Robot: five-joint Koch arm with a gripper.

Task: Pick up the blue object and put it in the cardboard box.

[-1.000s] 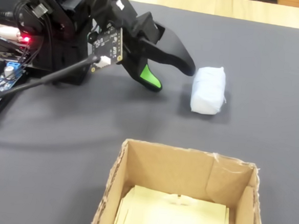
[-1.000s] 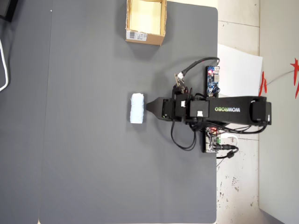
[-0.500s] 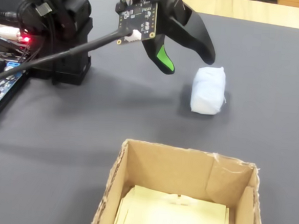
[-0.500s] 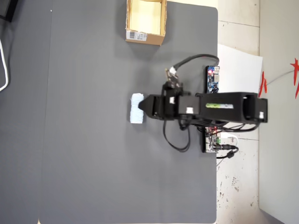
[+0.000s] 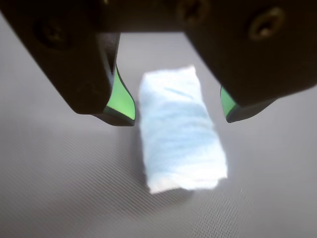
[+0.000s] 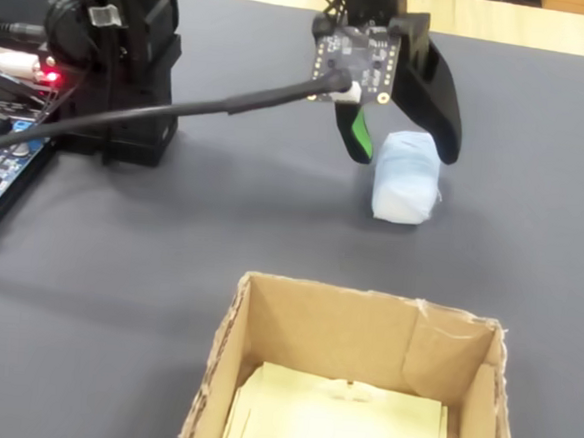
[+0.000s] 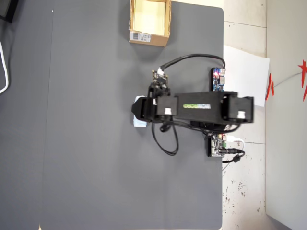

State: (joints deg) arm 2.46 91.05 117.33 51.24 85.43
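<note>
The blue object (image 5: 181,131) is a pale blue-white soft roll lying on the dark grey mat. In the fixed view the blue object (image 6: 406,176) lies just in front of the arm. My gripper (image 5: 178,111) is open, its green-padded fingers (image 5: 121,99) standing on either side of the roll's far end without touching it. The fixed view shows my gripper (image 6: 402,147) straddling the roll from above. The cardboard box (image 6: 351,384) stands open-topped at the near edge of that view, and the cardboard box (image 7: 149,21) sits at the top of the overhead view. There the arm covers most of the roll (image 7: 139,122).
The arm's black base (image 6: 113,56) and a blue circuit board (image 6: 0,164) sit at the left of the fixed view. A black cable (image 6: 180,106) runs across the mat to the wrist board. The mat's right edge (image 7: 223,96) borders white paper.
</note>
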